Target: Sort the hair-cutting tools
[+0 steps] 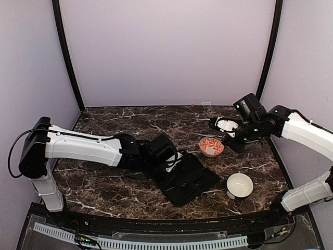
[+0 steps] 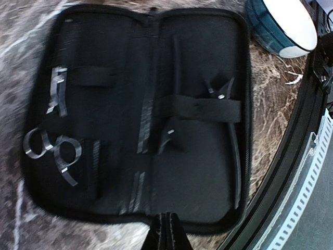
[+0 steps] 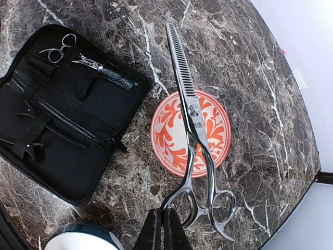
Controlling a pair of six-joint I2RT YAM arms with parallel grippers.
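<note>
In the right wrist view my right gripper is shut on one handle loop of silver thinning scissors. The scissors hang over the orange patterned bowl, blades pointing away. In the top view that gripper hovers just right of the bowl. The open black case holds looped silver scissors, a razor with a dark handle, narrow sticks and a tool under a strap. My left gripper is shut and empty above the case's near edge.
A white bowl stands at the front right, beside the case; it also shows in the left wrist view and the right wrist view. The table's black front rail runs close to the case.
</note>
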